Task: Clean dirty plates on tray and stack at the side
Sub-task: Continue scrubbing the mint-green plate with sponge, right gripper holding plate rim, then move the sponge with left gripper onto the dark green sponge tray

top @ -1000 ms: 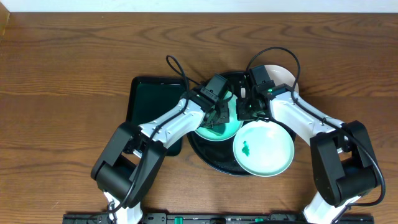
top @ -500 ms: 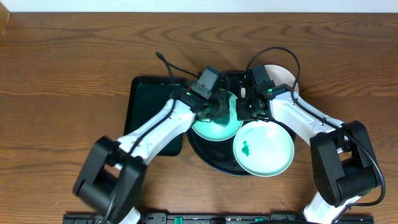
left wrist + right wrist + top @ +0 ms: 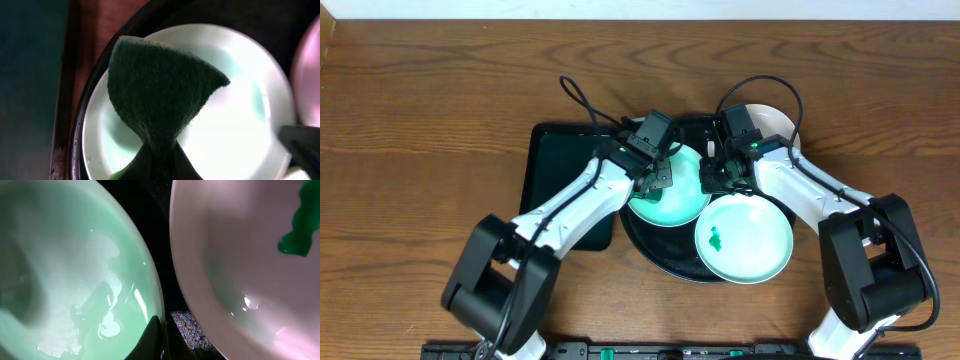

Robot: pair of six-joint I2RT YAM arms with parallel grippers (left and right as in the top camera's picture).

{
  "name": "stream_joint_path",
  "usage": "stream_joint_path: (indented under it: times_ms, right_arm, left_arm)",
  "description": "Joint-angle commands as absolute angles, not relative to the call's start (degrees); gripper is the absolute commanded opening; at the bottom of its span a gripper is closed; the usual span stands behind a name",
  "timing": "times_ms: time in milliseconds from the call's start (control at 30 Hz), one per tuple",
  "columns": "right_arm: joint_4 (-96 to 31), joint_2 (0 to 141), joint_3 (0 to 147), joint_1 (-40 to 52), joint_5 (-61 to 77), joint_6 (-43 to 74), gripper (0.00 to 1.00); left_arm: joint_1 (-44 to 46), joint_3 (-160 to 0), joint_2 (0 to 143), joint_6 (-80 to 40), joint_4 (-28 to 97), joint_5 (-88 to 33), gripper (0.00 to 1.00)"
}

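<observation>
Over tray (image 3: 645,246), left gripper (image 3: 158,164) clamped on green sponge (image 3: 160,92) above mint plate (image 3: 242,132), right gripper (image 3: 161,337) fingers together at its rim, white plate (image 3: 776,117) part-hidden by arm.

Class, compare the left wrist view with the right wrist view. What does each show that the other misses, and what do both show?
Only the left wrist view shows a dark green scouring pad pinched in the left gripper, and a strip of wooden table. Only the right wrist view shows a green smear on a second plate. Both show the mint-green plate and the black tray.
</observation>
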State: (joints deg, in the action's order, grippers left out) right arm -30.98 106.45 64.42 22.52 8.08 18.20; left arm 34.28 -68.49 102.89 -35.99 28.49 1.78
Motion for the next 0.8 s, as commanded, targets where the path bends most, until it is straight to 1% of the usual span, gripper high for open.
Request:
stream_joint_path:
  times_ms: [0,133,433,767]
  right_arm:
    - [-30.7,106.8,64.4,23.4,11.0,17.1,0.01]
    - [-30.7,106.8,64.4,23.4,11.0,17.1,0.01]
    - [-30.7,106.8,64.4,23.4,11.0,17.1,0.01]
    - [-30.7,106.8,64.4,23.4,11.0,17.1,0.01]
  left_arm:
    - [34.7,-67.7,106.5,-35.8,28.4,3.7,0.08]
    - [35.4,-67.7,108.9,-35.9,28.4,2.9,0.08]
    - [37.8,-67.7,109.8,-36.1,26.1,-4.6,0.08]
    - [39.0,-67.7,109.8,-36.2,25.0,-4.6,0.08]
